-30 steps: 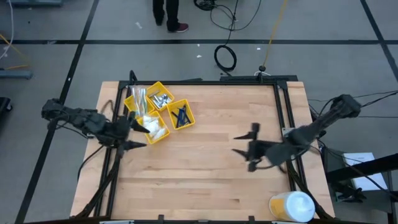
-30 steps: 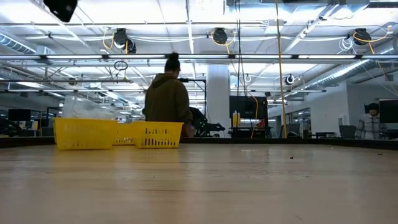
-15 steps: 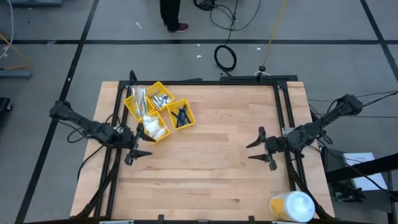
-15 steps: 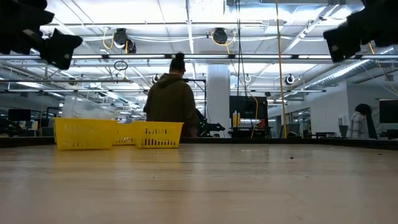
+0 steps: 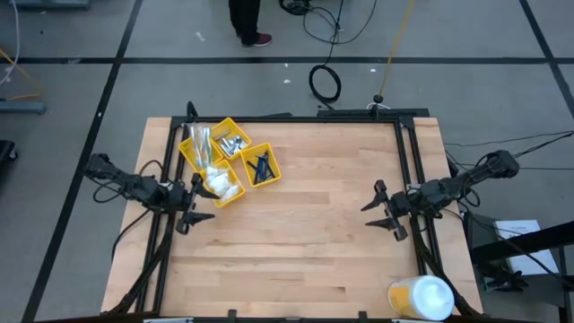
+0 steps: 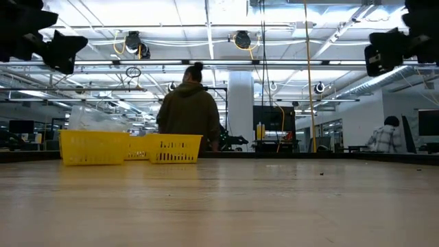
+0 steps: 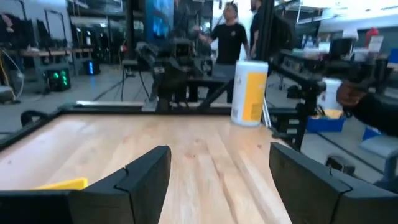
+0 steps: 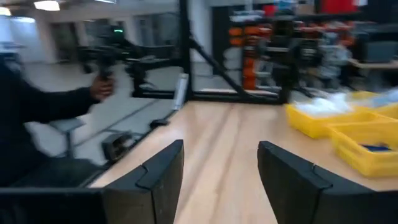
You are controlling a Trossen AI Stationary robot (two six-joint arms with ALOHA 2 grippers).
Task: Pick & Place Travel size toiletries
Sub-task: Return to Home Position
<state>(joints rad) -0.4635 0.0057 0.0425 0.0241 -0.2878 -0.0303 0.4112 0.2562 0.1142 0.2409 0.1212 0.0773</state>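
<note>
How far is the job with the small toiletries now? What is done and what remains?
It looks nearly finished. Done: blue sticks, silvery packets and cotton bags lie in separate yellow trays. In hand: nothing; the left claw and right claw are open and empty, at the sides of the table. Left: no loose toiletry shows on it, so probably only parking the arms.

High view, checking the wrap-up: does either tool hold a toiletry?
No, the left tool and the right tool are both open and empty.

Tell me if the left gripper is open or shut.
Open: the left gripper shows its two fingers spread wide, bare table between them, nothing held.
</note>
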